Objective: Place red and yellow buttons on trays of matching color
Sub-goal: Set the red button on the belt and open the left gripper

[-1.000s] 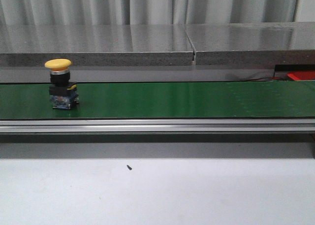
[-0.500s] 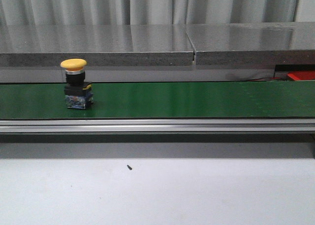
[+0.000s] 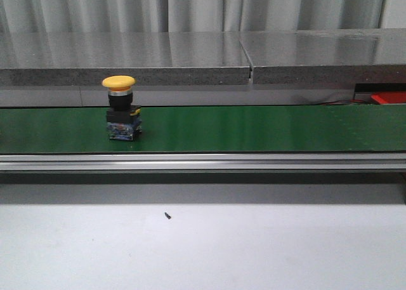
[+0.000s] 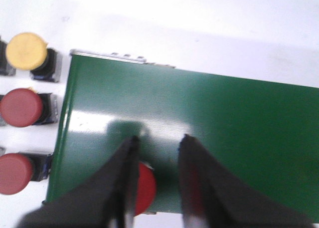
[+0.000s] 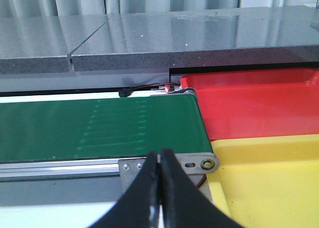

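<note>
Front view: we see a yellow button [image 3: 120, 115] standing upright on the green conveyor belt [image 3: 266, 129], left of centre; neither arm appears here, and only a corner of the red tray [image 3: 388, 98] shows at the far right edge; a small dark speck [image 3: 167, 216] lies on the white bench [image 3: 203, 249] nearer the camera.

Left wrist view: the left end effector [image 4: 158, 180] hangs over the belt's end with its fingers apart, and a red button [image 4: 143, 188] sits between them at the belt edge; whether the fingers touch it we cannot tell, as the frame cuts it off; beside the belt wait a spare yellow button [image 4: 26, 51] and two spare red buttons [image 4: 21, 107].

Right wrist view: the right end effector [image 5: 160, 188] is closed on nothing, near the belt's right end, beside the red tray and the yellow tray [image 5: 269, 178].

Risk, as we judge it: the yellow button could topple, or pass the pick point and land in the wrong tray, if the fingers part late or strike its broad cap; the trays' full extent is cut off.
</note>
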